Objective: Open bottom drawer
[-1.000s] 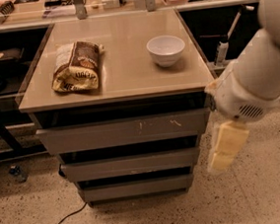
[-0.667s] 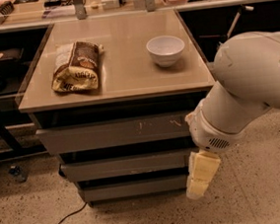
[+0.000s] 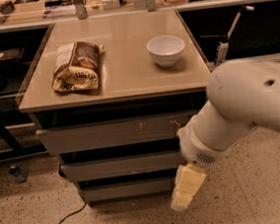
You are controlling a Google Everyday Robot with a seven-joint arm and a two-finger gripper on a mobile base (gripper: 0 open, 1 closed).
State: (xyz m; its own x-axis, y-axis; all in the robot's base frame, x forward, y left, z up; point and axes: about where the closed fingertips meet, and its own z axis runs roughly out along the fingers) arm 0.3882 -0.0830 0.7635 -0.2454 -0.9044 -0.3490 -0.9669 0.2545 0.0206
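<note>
gripper (image 3: 187,188) moved left, by bottom drawer (image 3: 125,189) | grip unclear | front long axis left-right, faces camera

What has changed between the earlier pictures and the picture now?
The gripper has moved down and to the left in the picture, from right of the cabinet to the right end of the bottom drawer. It has not visibly taken hold of anything. The drawer looks shut as before; the snack bag and bowl have not moved.
</note>
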